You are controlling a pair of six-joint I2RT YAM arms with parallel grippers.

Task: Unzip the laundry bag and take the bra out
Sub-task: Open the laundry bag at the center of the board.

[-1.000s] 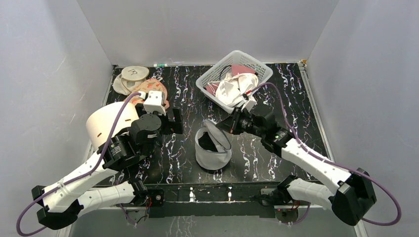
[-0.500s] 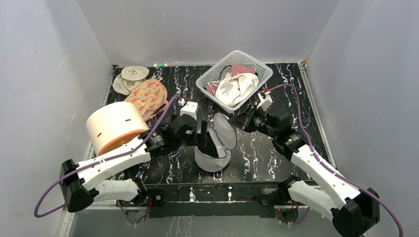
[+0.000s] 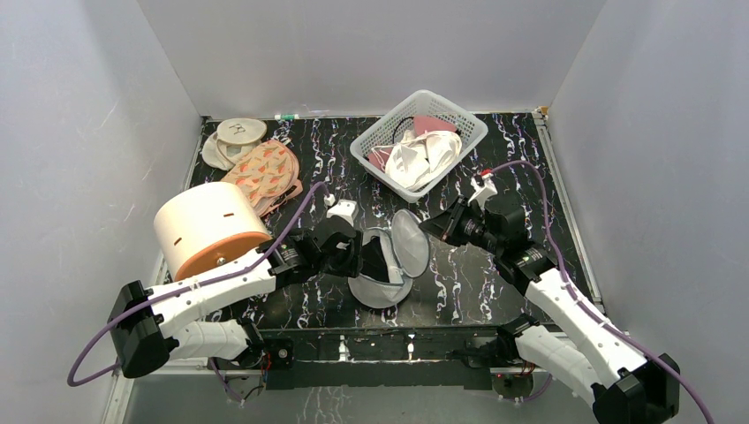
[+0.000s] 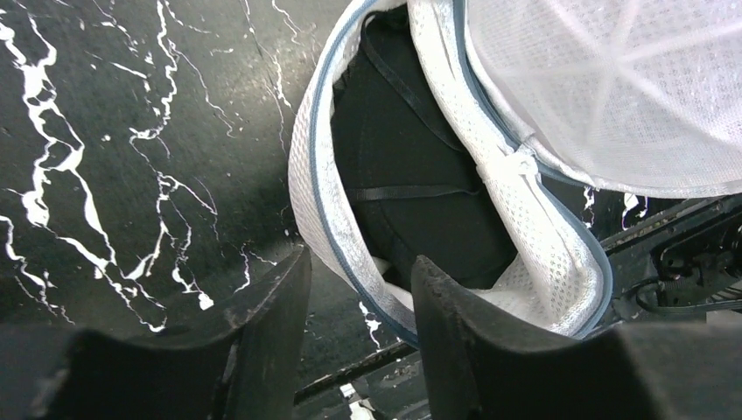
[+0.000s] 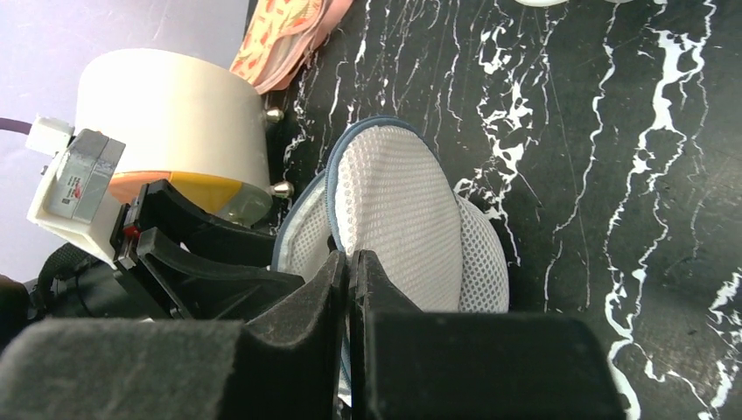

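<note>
The laundry bag (image 3: 380,284), a white mesh clamshell with a blue zipper rim, lies unzipped in the middle of the table. Its lid (image 3: 410,244) stands up to the right. My right gripper (image 5: 350,255) is shut on the lid's rim (image 5: 337,175) and holds it raised. Inside the lower half lies the bra (image 4: 411,175), which shows black here, with thin straps. My left gripper (image 4: 360,262) is open and straddles the bag's near rim (image 4: 328,236). One finger is outside over the table, and the other finger (image 4: 446,306) is inside against the black cloth.
A big cream cylinder with an orange base (image 3: 208,225) lies at the left, close to the left arm. Peach floral pads (image 3: 265,172) and a round cream piece (image 3: 240,131) sit at the back left. A white lattice basket (image 3: 360,147) holding white cloth stands at the back.
My left arm swung from beside the cylinder to the bag, and its jaws narrowed over the rim. My right gripper drew the lid to the right, so the bag gapes wider.
</note>
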